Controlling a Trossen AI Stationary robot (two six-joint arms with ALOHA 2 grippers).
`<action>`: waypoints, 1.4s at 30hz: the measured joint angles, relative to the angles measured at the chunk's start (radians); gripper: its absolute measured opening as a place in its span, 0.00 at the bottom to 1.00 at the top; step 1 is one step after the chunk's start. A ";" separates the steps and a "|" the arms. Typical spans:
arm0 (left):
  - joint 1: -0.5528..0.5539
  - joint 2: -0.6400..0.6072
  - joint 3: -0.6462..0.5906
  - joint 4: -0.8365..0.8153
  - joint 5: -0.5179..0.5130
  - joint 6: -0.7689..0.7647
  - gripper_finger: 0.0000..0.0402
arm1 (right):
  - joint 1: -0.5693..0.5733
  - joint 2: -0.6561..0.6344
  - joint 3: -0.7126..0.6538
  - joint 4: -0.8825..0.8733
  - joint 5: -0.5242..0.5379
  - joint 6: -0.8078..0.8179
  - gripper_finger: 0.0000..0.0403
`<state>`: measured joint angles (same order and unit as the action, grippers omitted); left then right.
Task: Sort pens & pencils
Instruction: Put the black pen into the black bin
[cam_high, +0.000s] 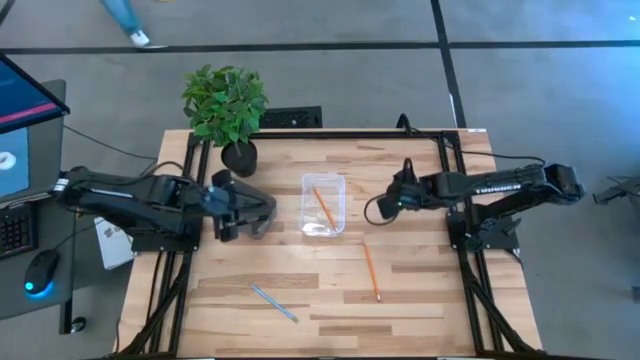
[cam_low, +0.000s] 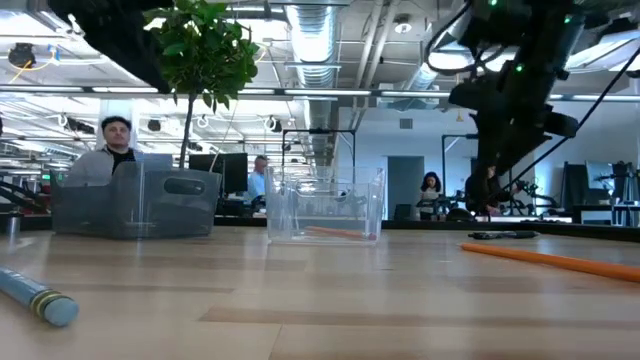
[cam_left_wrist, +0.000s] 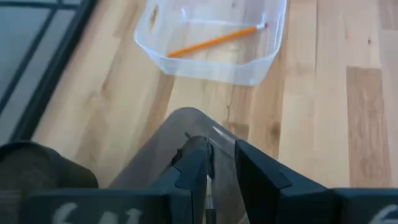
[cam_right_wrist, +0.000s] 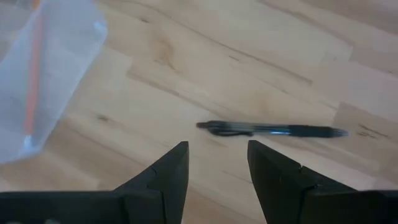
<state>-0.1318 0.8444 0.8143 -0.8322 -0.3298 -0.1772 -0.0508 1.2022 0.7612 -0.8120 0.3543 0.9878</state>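
Observation:
My left gripper (cam_high: 243, 212) hangs over a grey see-through tray (cam_high: 258, 216), its fingers a narrow gap apart (cam_left_wrist: 222, 177). A slim dark stick (cam_left_wrist: 209, 163), likely a pen, shows in that gap against one finger. My right gripper (cam_high: 384, 206) is part open (cam_right_wrist: 217, 168), a short way above the table. A black pen (cam_right_wrist: 273, 129) lies flat on the wood beyond its fingertips; it also shows in the low view (cam_low: 503, 235). One orange pencil (cam_high: 324, 208) lies in the clear tray (cam_high: 324, 231). Another orange pencil (cam_high: 371, 271) and the light blue pencil (cam_high: 273, 302) lie flat on the table. My left gripper: I cannot tell whether its fingers touch the slim dark stick (cam_left_wrist: 209, 163) that shows beside one finger (cam_left_wrist: 194, 171) over the grey tray. The finger itself hides most of the stick.
A potted plant (cam_high: 228, 110) stands at the far edge, behind the grey tray. The clear tray sits near the table's middle, with the grey tray to its left. People and desks show in the room beyond the table.

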 joint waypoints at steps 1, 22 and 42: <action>-0.002 -0.014 0.000 -0.007 -0.008 0.000 0.19 | -0.019 0.000 0.000 0.003 -0.014 0.000 0.46; -0.003 -0.071 0.000 -0.080 -0.018 0.053 0.19 | -0.133 0.002 0.012 0.134 -0.169 0.380 0.46; -0.003 -0.071 0.000 -0.098 -0.018 0.051 0.19 | -0.133 0.002 0.012 0.138 -0.144 0.366 0.46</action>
<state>-0.1349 0.7738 0.8143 -0.9298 -0.3473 -0.1262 -0.1837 1.2037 0.7731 -0.6735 0.2104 1.3540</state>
